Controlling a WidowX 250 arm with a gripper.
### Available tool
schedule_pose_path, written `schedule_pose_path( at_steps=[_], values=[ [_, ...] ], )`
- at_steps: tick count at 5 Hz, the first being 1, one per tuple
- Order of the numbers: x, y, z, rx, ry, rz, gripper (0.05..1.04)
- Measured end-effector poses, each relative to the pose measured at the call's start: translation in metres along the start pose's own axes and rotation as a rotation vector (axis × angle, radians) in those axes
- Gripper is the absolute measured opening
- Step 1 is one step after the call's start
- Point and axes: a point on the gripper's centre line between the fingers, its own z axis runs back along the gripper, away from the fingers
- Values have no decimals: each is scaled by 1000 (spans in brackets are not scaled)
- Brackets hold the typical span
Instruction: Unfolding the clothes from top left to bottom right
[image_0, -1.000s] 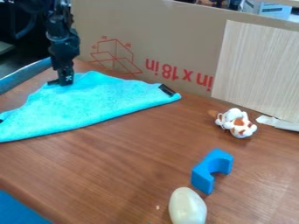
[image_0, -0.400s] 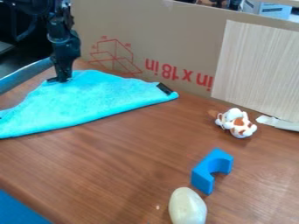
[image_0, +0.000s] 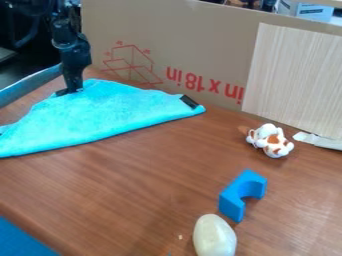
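There is one brown table (image_0: 120, 195). Nearest, at 7 o'clock, one flat blue thing (image_0: 23, 237) pokes in at the corner. One smooth, pale egg-shaped thing (image_0: 214, 236) lies between 5 and 6 o'clock, and one tiny crumb (image_0: 180, 237) sits just beside it. A bit farther back, between 4 and 5 o'clock, is one blue block (image_0: 230, 202) with one round bite out of its side.

At 3 o'clock is one little lumpy toy (image_0: 270, 141), white with orange-brown spots. Just beside it, on its right, lies one white strip (image_0: 319, 141).

One bright blue cloth (image_0: 100, 120) lies on the table from 8 to about 12 o'clock. It looks like a big triangle. Its long, near side slants up to one pointy corner, and one black patch (image_0: 190, 101) is by that corner. Its other end runs out of view at 9 o'clock.

One black gripper (image_0: 71, 91) points down at 10 o'clock, at the far left edge of the cloth. I cannot tell if it is open or closed, or if it has hold of the cloth.

Farther back, one big cardboard wall (image_0: 167, 45) with red marks stands at 12 o'clock. One pale board (image_0: 294, 80) leans on it at 2 o'clock.
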Motion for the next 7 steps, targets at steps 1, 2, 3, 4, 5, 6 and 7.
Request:
schedule_pose_path(
  at_steps=[1, 2, 3, 4, 5, 6, 7],
  values=[
    [0, -5, 28, 85, -76, -22, 54],
    [6, -35, 40, 159, -122, -96, 54],
    [16, -69, 46, 228, -140, -191, 54],
    [15, -103, 39, 267, -117, -269, 54],
    [11, -126, 45, 298, -134, -309, 53],
    [3, -144, 54, 299, -161, -374, 53],
    [-7, -155, 70, 280, -197, -418, 53]
  ],
)
